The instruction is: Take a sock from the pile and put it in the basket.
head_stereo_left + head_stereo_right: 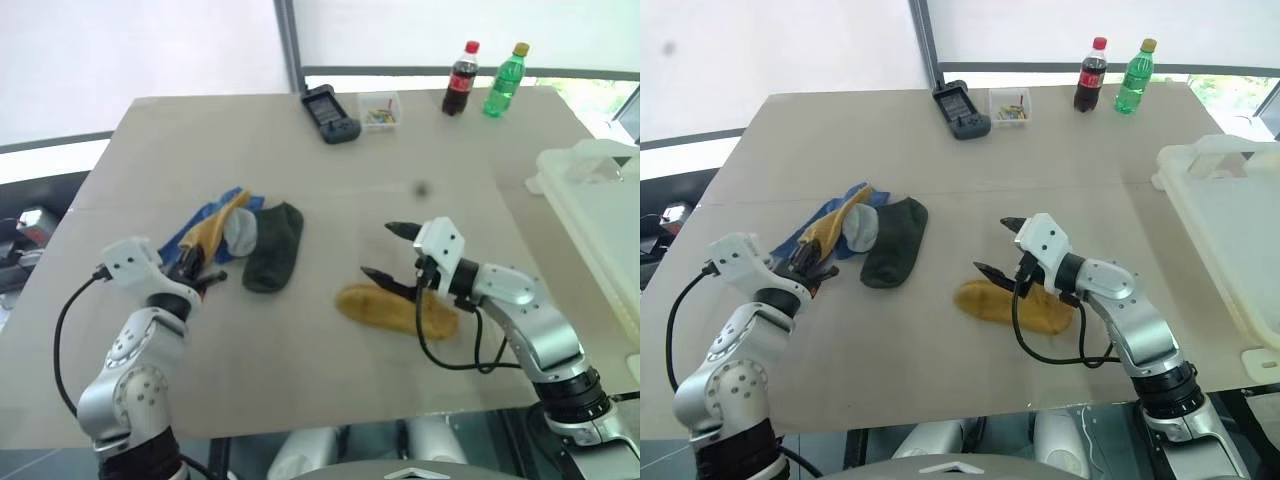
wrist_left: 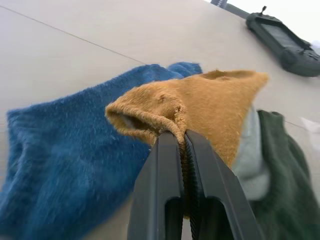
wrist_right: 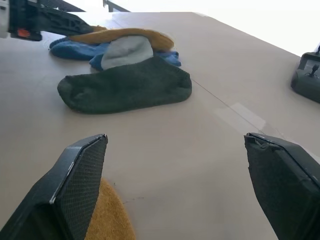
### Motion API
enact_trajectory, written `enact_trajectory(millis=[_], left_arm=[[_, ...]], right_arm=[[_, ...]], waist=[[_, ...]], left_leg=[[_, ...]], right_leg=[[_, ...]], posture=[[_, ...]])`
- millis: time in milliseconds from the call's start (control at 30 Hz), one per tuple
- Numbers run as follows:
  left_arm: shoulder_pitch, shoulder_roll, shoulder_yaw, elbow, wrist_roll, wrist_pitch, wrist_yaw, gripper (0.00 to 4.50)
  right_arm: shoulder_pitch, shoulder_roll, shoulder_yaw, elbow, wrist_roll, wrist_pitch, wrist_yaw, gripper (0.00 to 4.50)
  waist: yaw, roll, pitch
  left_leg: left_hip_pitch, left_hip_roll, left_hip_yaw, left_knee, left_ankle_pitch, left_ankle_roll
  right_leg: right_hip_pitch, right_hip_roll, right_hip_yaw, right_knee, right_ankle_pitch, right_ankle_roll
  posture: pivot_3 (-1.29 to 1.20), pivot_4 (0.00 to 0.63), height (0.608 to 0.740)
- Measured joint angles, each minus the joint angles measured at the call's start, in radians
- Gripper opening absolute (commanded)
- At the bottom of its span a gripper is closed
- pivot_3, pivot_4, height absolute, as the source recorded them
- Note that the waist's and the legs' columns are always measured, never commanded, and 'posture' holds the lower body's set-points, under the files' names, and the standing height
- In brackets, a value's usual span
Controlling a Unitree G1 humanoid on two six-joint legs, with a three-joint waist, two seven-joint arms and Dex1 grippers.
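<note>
The left hand is pinched tight on the cuff edge of a fuzzy mustard-yellow sock, which lies just ahead of it atop the pile of soft blue, grey and dark green socks. Light and limp, it will likely droop and could drag its neighbours. The right hand gapes wide, holding nothing, over a second mustard sock; the off-white plastic basket sits well beyond it.

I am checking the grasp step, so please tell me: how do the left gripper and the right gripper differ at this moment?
The left gripper is shut on the mustard sock of the pile; the right gripper is open and holds nothing. The left one sits at the pile, while the right one hangs above a second mustard sock lying alone on the table. Both have two black fingers.
</note>
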Motion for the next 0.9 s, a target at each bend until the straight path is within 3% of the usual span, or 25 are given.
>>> enact_trajectory(millis=[300,467,600,767,900], left_arm=[[0.324,0.063,0.043,-0.095,-0.093,0.047,-0.110,0.01],[0.493,0.131,0.052,-0.136,-0.113,0.034,-0.254,0.01],[0.632,0.245,0.057,-0.146,-0.112,-0.017,-0.460,0.01],[0.699,0.343,0.060,-0.148,-0.091,-0.077,-0.642,0.01],[0.803,0.477,0.002,-0.144,0.047,-0.200,-0.835,0.01]], right_arm=[[-0.005,0.020,0.008,0.016,0.000,-0.015,0.019,4.50],[-0.003,0.025,0.009,0.021,0.000,-0.015,0.020,4.50],[0.011,0.027,0.009,0.022,0.001,-0.015,0.019,4.50],[0.018,0.032,0.009,0.021,0.001,-0.015,0.017,4.50],[0.044,0.031,0.008,0.018,0.001,-0.014,0.010,4.50]], waist=[[0.000,0.002,0.001],[0.002,0.004,0.002],[0.000,0.004,0.003],[0.001,0.007,0.005],[0.000,0.008,0.005]], left_leg=[[0.001,0.001,0.001,-0.002,0.000,0.000],[0.001,0.001,0.002,-0.003,-0.001,-0.002],[0.001,0.002,0.002,-0.005,-0.002,-0.003],[0.001,0.002,0.001,-0.007,-0.003,-0.004],[0.001,0.002,0.002,-0.009,-0.003,-0.004]], right_leg=[[0.000,0.001,0.002,-0.001,0.000,0.000],[0.000,0.001,0.002,-0.002,0.000,0.000],[0.000,0.001,0.002,-0.003,0.000,-0.001],[0.000,0.001,0.001,-0.004,0.000,-0.001],[-0.001,0.001,0.002,-0.006,0.000,-0.001]], posture=[[0.00,0.150,0.740],[0.00,0.150,0.740],[0.00,0.150,0.740],[0.00,0.150,0.740],[0.00,0.150,0.740]])
